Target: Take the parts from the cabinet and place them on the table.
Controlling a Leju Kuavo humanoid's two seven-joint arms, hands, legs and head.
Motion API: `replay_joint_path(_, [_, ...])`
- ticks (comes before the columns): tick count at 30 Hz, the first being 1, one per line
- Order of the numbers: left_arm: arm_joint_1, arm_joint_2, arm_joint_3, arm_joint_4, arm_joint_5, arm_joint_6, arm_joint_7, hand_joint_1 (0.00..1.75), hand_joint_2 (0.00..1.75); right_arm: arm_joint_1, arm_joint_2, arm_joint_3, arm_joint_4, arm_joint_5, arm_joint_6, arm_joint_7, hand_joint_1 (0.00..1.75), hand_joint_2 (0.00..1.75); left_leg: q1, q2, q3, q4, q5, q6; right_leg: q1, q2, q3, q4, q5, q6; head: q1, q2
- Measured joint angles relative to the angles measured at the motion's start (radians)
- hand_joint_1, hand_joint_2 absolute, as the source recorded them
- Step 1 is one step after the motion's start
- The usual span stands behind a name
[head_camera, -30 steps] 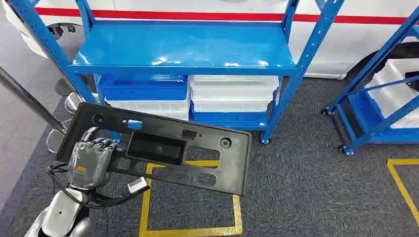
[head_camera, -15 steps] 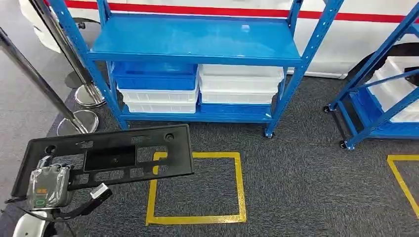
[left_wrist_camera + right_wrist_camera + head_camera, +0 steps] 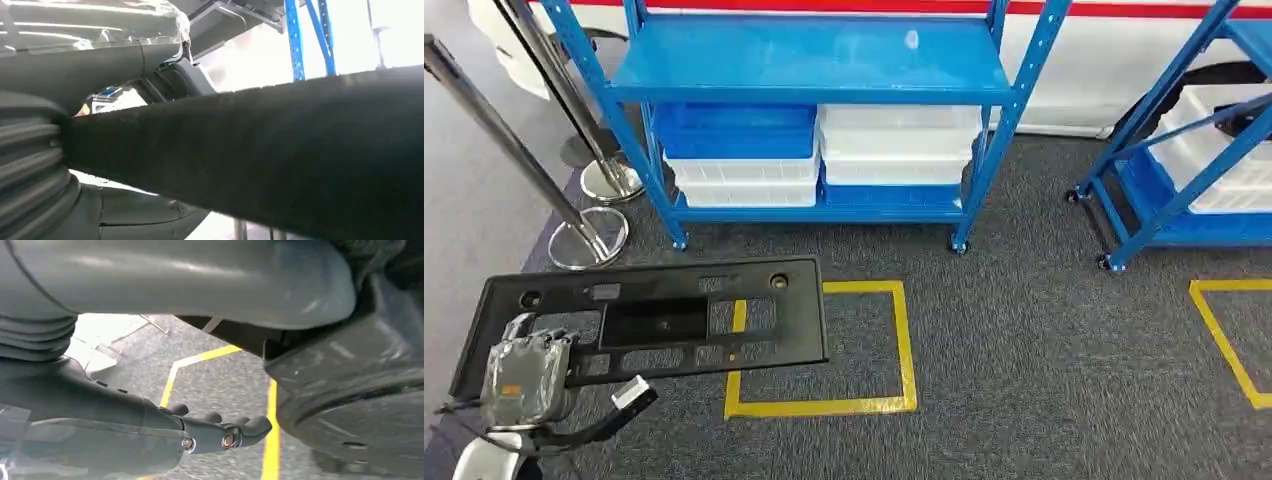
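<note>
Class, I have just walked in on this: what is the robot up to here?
The robot's left hand holds a long black plastic panel by one end, roughly level above the dark carpet and partly over a yellow taped square. Ahead stands a blue rack with blue and white bins stacked on its bottom shelf. The right hand hangs over the carpet with its fingers curled and nothing in it. No table is in sight, so the panel has not yet been set down.

The left hand [image 3: 526, 378] has a grey cover, seemingly orange-marked, with a black cable trailing beneath.
</note>
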Motion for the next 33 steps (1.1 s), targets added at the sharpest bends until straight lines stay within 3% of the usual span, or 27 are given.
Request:
replay_joint_path(1, [0.0, 0.0, 0.0, -0.004, 0.0, -0.002, 0.001, 1.75, 1.75, -0.001, 0.0, 0.0, 0.0, -0.007, -0.005, 0.007, 0.0, 0.0, 0.0, 0.0, -0.007, 0.051, -0.083, -0.001, 0.0, -0.002, -0.019, 0.003, 0.013, -0.01, 0.0, 0.0])
replay_joint_path(2, [-0.002, 0.0, 0.0, -0.011, 0.004, -0.007, 0.003, 1.75, 1.75, -0.001, 0.0, 0.0, -0.002, -0.011, -0.011, 0.014, 0.0, 0.0, 0.001, 0.0, -0.011, 0.119, -0.153, -0.003, 0.0, -0.004, -0.035, 0.008, 0.025, -0.009, 0.0, 0.0])
replay_joint_path(3, [-0.002, 0.0, -0.002, -0.016, 0.024, -0.023, 0.0, 1.75, 1.75, -0.002, 0.0, 0.0, -0.005, -0.014, -0.014, 0.019, 0.0, 0.0, 0.001, 0.0, -0.011, 0.187, -0.194, -0.007, 0.0, -0.006, -0.054, 0.014, 0.037, -0.008, 0.0, 0.0])
replay_joint_path(4, [-0.002, 0.0, -0.003, -0.021, 0.06, -0.048, -0.009, 1.75, 1.75, -0.002, 0.0, 0.0, -0.008, -0.019, -0.018, 0.023, 0.0, 0.0, 0.002, 0.0, -0.011, 0.253, -0.194, -0.013, -0.001, -0.007, -0.078, 0.02, 0.045, -0.007, 0.0, 0.0])
replay_joint_path(5, [-0.002, 0.0, -0.003, -0.025, 0.097, -0.079, -0.015, 1.75, 1.75, -0.003, 0.0, 0.0, -0.01, -0.022, -0.021, 0.025, 0.0, 0.0, 0.004, 0.0, -0.005, 0.298, -0.145, -0.018, -0.003, -0.009, -0.104, 0.032, 0.057, -0.003, 0.0, 0.0])
replay_joint_path(6, [-0.002, 0.0, -0.004, -0.026, 0.124, -0.106, -0.018, 1.75, 1.75, -0.003, 0.0, 0.0, -0.012, -0.023, -0.023, 0.027, 0.0, 0.0, 0.008, 0.0, 0.007, 0.317, -0.072, -0.024, -0.005, -0.011, -0.134, 0.045, 0.068, 0.003, 0.0, 0.0])
replay_joint_path(7, [-0.002, 0.0, -0.004, -0.027, 0.135, -0.137, -0.014, 1.75, 1.75, -0.003, 0.0, 0.001, -0.013, -0.022, -0.023, 0.026, 0.0, 0.0, 0.012, 0.002, 0.036, 0.302, -0.02, -0.033, -0.01, -0.023, -0.164, 0.061, 0.077, 0.007, 0.0, 0.0])
replay_joint_path(8, [-0.002, -0.001, -0.004, -0.03, 0.132, -0.159, -0.008, 1.75, 1.75, -0.003, 0.0, 0.004, -0.015, -0.019, -0.025, 0.023, 0.0, 0.0, 0.017, 0.011, 0.09, 0.252, -0.017, -0.044, -0.014, -0.025, -0.195, 0.084, 0.083, 0.014, 0.0, 0.0])
replay_joint_path(9, [-0.002, -0.002, -0.004, -0.033, 0.126, -0.169, -0.004, 1.75, 1.75, -0.004, 0.0, 0.007, -0.016, -0.017, -0.025, 0.021, 0.0, 0.0, 0.02, 0.036, 0.164, 0.156, -0.101, -0.053, -0.01, -0.026, -0.214, 0.107, 0.085, 0.02, -0.002, 0.0])
replay_joint_path(10, [-0.002, -0.001, -0.002, -0.042, 0.124, -0.174, -0.004, 1.75, 1.75, -0.002, 0.0, 0.01, -0.019, -0.013, -0.025, 0.019, 0.0, 0.0, 0.008, 0.043, 0.251, 0.022, -0.182, -0.041, -0.01, -0.028, -0.222, 0.129, 0.083, 0.027, 0.0, 0.0])
replay_joint_path(11, [-0.003, -0.002, -0.002, -0.047, 0.121, -0.174, -0.005, 1.75, 1.75, -0.003, 0.0, 0.015, -0.02, -0.01, -0.025, 0.018, 0.0, 0.0, 0.01, 0.038, 0.247, 0.013, -0.204, -0.015, -0.008, -0.035, -0.224, 0.135, 0.088, 0.033, 0.0, 0.0])
replay_joint_path(13, [0.012, -0.002, 0.002, -0.053, 0.114, -0.167, -0.012, 1.75, 1.75, -0.001, 0.0, 0.019, -0.02, -0.009, -0.026, 0.016, 0.0, 0.0, 0.004, 0.023, 0.239, 0.012, -0.189, 0.003, -0.014, -0.05, -0.22, 0.129, 0.104, 0.046, 0.0, 0.0])
replay_joint_path(14, [0.018, -0.002, 0.005, -0.054, 0.107, -0.159, -0.016, 1.75, 1.75, -0.001, 0.0, 0.022, -0.02, -0.009, -0.026, 0.017, 0.0, 0.0, 0.007, 0.022, 0.233, 0.008, -0.176, 0.017, -0.017, -0.049, -0.224, 0.131, 0.101, 0.053, 0.0, 0.0])
replay_joint_path(16, [0.022, -0.002, 0.006, -0.054, 0.097, -0.156, -0.019, 1.75, 1.75, -0.004, 0.0, 0.025, -0.02, -0.009, -0.027, 0.017, 0.0, 0.0, 0.007, 0.009, 0.212, 0.008, -0.156, 0.024, -0.022, -0.022, -0.248, 0.2, 0.02, 0.064, 0.0, 0.0])
replay_joint_path(18, [0.023, -0.002, 0.007, -0.055, 0.087, -0.151, -0.024, 1.75, 1.75, -0.005, 0.0, 0.029, -0.021, -0.009, -0.026, 0.02, 0.0, 0.0, 0.005, -0.005, 0.186, 0.009, -0.137, 0.03, -0.023, -0.012, -0.285, 0.331, -0.072, 0.069, 0.0, 0.0])
replay_joint_path(19, [0.024, -0.003, 0.007, -0.055, 0.082, -0.148, -0.026, 1.75, 1.75, -0.006, 0.0, 0.032, -0.022, -0.009, -0.026, 0.022, 0.0, 0.0, 0.004, -0.014, 0.176, 0.01, -0.129, 0.03, -0.023, -0.009, -0.285, 0.366, -0.09, 0.07, 0.0, 0.0])
replay_joint_path(20, [0.025, -0.004, 0.007, -0.055, 0.074, -0.145, -0.026, 1.75, 1.75, -0.006, 0.0, 0.035, -0.026, -0.008, -0.027, 0.025, 0.0, 0.0, 0.003, -0.026, 0.165, 0.01, -0.121, 0.029, -0.023, -0.008, -0.263, 0.358, -0.085, 0.068, 0.0, 0.0])
replay_joint_path(22, [0.025, -0.006, 0.007, -0.055, 0.063, -0.144, -0.025, 1.75, 1.75, -0.007, 0.0, 0.039, -0.03, -0.007, -0.027, 0.03, 0.0, 0.0, 0.002, -0.05, 0.152, 0.01, -0.106, 0.024, -0.02, 0.005, -0.17, 0.243, -0.036, 0.057, 0.0, 0.0])
replay_joint_path(23, [0.025, -0.006, 0.007, -0.055, 0.061, -0.143, -0.025, 1.75, 1.75, -0.007, 0.0, 0.04, -0.032, -0.005, -0.027, 0.031, 0.0, 0.0, 0.002, -0.06, 0.146, 0.01, -0.099, 0.021, -0.016, 0.031, -0.113, 0.161, -0.006, 0.044, 0.0, 0.0])
replay_joint_path(24, [0.025, -0.007, 0.007, -0.055, 0.06, -0.142, -0.025, 1.75, 1.75, -0.009, 0.0, 0.042, -0.032, -0.005, -0.027, 0.031, 0.0, 0.0, 0.006, -0.068, 0.138, 0.01, -0.094, 0.017, -0.016, 0.087, -0.082, 0.099, -0.012, 0.026, 0.0, 0.0])
replay_joint_path(25, [0.02, -0.008, 0.008, -0.055, 0.058, -0.14, -0.024, 1.75, 1.75, -0.009, 0.0, 0.042, -0.032, -0.005, -0.027, 0.03, 0.0, 0.0, 0.004, -0.076, 0.134, 0.011, -0.089, 0.01, -0.017, 0.093, -0.077, 0.086, -0.006, 0.024, 0.0, 0.0])
replay_joint_path(28, [0.023, -0.009, 0.013, -0.055, 0.057, -0.138, -0.022, 1.75, 1.75, -0.008, 0.0, 0.049, -0.032, -0.002, -0.027, 0.029, 0.0, 0.0, 0.014, -0.109, 0.123, -0.001, -0.07, -0.017, -0.007, 0.061, -0.076, 0.076, -0.003, 0.019, 0.0, 0.0])
replay_joint_path(29, [0.024, -0.009, 0.016, -0.055, 0.056, -0.137, -0.022, 1.75, 1.75, -0.007, 0.0, 0.051, -0.032, -0.002, -0.027, 0.029, 0.0, 0.0, 0.004, -0.115, 0.123, 0.001, -0.069, -0.019, -0.02, 0.045, -0.072, 0.044, 0.014, 0.014, 0.0, 0.0])
replay_joint_path(30, [0.027, -0.01, 0.019, -0.054, 0.054, -0.137, -0.024, 1.75, 1.75, -0.005, 0.0, 0.051, -0.033, -0.001, -0.026, 0.029, 0.0, 0.0, 0.003, -0.082, 0.113, 0.013, -0.081, -0.018, -0.021, 0.027, -0.061, 0.032, 0.022, 0.015, 0.0, 0.0])
replay_joint_path(31, [0.023, -0.009, 0.02, -0.054, 0.053, -0.136, -0.024, 1.75, 1.75, -0.004, -0.001, 0.052, -0.034, -0.001, -0.026, 0.028, 0.0, 0.0, 0.001, -0.051, 0.096, 0.055, -0.119, -0.019, -0.02, 0.017, -0.061, 0.024, 0.027, 0.009, 0.0, 0.0])
replay_joint_path(33, [0.019, -0.01, 0.022, -0.053, 0.054, -0.134, -0.022, 1.75, 1.75, -0.001, -0.001, 0.052, -0.034, 0.0, -0.025, 0.026, 0.0, 0.0, 0.002, -0.025, 0.039, 0.199, -0.2, -0.024, -0.014, -0.014, -0.068, 0.029, 0.028, 0.008, 0.0, 0.0])
